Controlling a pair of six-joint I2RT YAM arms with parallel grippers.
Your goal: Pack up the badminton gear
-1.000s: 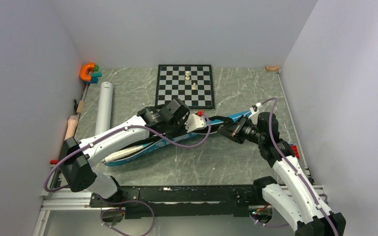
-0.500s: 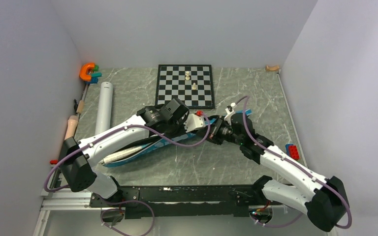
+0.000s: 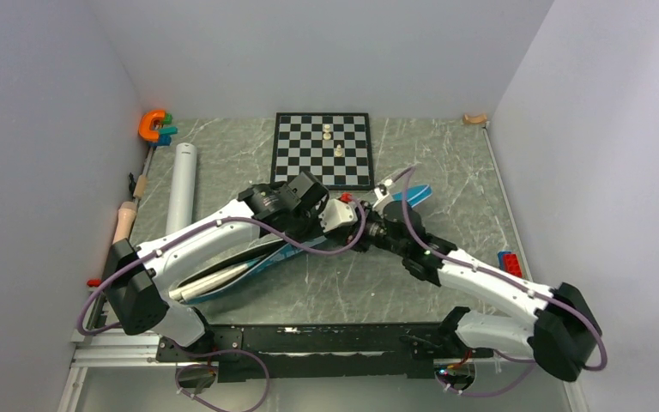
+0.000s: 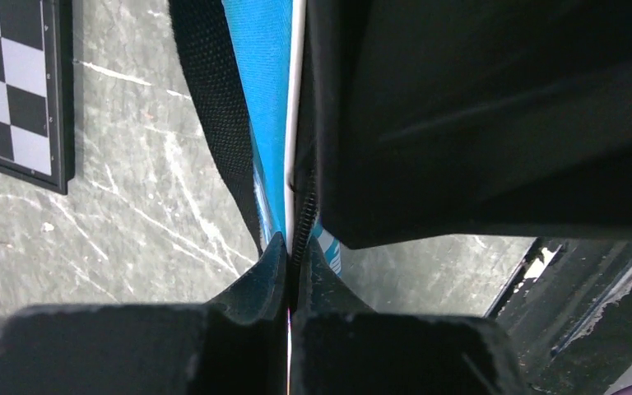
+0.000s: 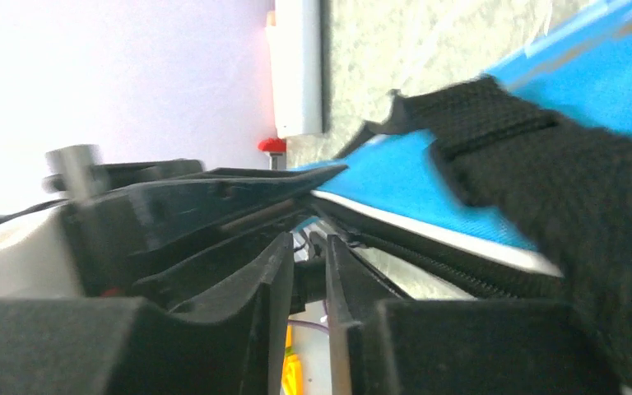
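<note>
The blue racket bag (image 3: 412, 194) lies slantwise across the table's middle, with a racket handle (image 3: 208, 282) poking out of its lower left end. My left gripper (image 3: 352, 215) is shut on the bag's zipper edge (image 4: 299, 216), beside the blue fabric (image 4: 267, 82) and black strap (image 4: 214, 107). My right gripper (image 3: 371, 227) sits right against the left one. In the right wrist view, my right gripper (image 5: 309, 240) has its jaws a narrow gap apart beside the zipper line, under the bag (image 5: 625, 74) and strap (image 5: 559, 189). The white tube (image 3: 182, 187) lies at the left.
A chessboard (image 3: 323, 150) with two pieces lies at the back, just beyond the bag. A wooden rolling pin (image 3: 123, 221) and an orange toy (image 3: 153, 125) rest along the left wall. A red and blue brick (image 3: 509, 262) sits at the right edge.
My right gripper has slid left along the bag's edge up to the left gripper, and its jaws have parted slightly. The bag's right end now shows; the left arm stays put.
</note>
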